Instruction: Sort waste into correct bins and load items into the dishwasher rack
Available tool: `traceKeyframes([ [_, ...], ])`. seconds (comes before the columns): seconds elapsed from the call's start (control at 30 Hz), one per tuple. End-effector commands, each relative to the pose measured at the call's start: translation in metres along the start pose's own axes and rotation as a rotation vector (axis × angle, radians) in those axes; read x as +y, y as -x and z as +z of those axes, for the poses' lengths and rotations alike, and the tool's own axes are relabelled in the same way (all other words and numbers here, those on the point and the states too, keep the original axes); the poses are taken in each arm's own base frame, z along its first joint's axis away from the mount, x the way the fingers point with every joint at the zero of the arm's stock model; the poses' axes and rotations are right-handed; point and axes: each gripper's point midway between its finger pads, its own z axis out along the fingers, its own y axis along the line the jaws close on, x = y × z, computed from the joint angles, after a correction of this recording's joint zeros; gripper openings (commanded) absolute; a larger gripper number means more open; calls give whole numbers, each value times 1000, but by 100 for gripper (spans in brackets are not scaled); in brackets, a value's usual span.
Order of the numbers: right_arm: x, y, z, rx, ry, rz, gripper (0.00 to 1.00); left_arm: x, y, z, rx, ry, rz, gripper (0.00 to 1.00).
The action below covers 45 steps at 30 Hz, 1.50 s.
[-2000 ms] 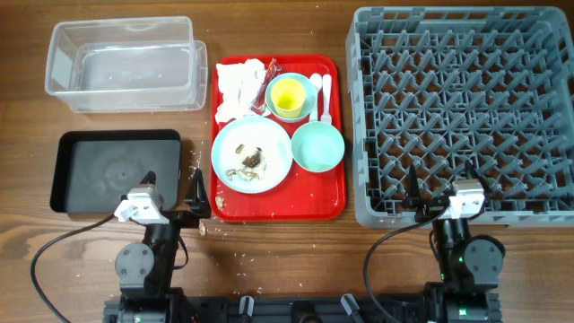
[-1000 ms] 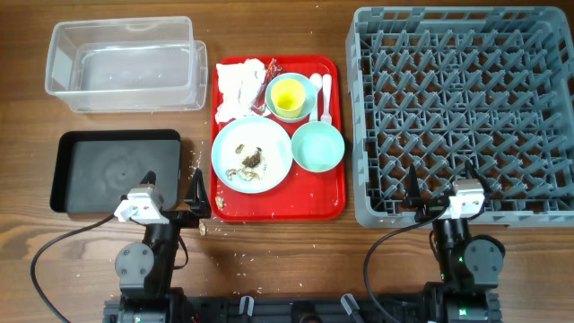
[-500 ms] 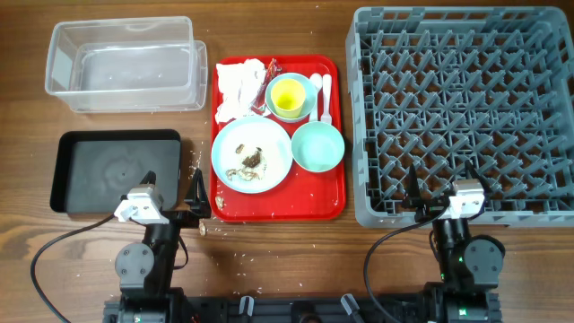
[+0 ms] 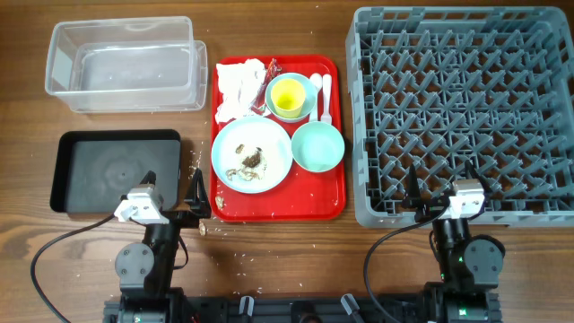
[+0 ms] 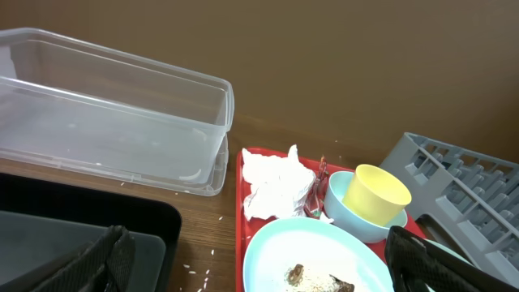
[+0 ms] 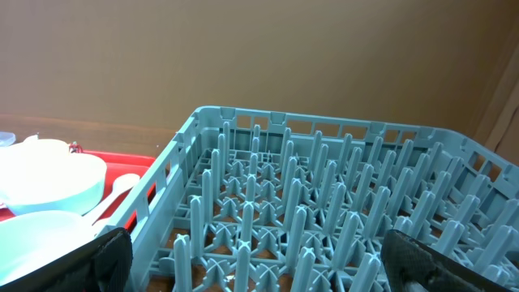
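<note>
Both of our hands wait at the near edge of the tabletop [image 4: 269, 256], fingers spread wide and grasping nothing. Our left hand [image 4: 173, 185] hovers between the black tray [image 4: 90, 144] and the red tray [image 4: 278, 206]. Our right hand [image 4: 441, 184] sits at the near wall of the dishwasher rack [image 4: 360, 126], which stands on the right.

Everything to be sorted lies on the red tray. The pale blue plate [image 4: 273, 144] sits at its near left and carries brown-and-white food scraps [image 4: 249, 161]. The mint-green bowl [image 4: 317, 146] is just beside it on the right. Behind them, the yellow cup [image 4: 288, 96] stands inside the light blue bowl [image 5: 357, 223], with the white plastic cutlery [image 4: 326, 99] to its right. The crumpled napkins [image 4: 235, 87] fill the far left corner, with the red wrapper [image 4: 272, 65] at their edge. The clear tub [image 4: 123, 65] stands at far left, behind the black tray. A few crumbs [image 4: 204, 228] dot the tabletop near our left hand.
</note>
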Motion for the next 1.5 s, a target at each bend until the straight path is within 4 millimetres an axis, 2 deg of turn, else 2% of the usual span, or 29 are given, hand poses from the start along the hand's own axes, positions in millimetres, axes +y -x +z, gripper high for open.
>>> traceKeyframes([
  [0.0,-3,-1,0,2,-17,-10,100,2,-3,0,10,4,19,100],
  [0.9,-3,-1,0,2,-17,-11,100,2,-4,0,10,4,19,100],
  [0.97,-3,-1,0,2,-17,-11,100,0,2,0,-11,-4,20,100],
  [1.07,-3,-1,0,2,-17,-11,100,-32,-5,-3,48,-187,-159,100],
  [1.23,-3,-1,0,2,-17,-11,100,-72,-17,-17,187,-411,-355,100],
  [1.33,-3,-1,0,2,-17,-11,100,-87,-21,-25,257,-494,-435,100],
  [1.47,-3,-1,0,2,-17,-11,100,-103,-17,-35,273,-596,-422,100],
])
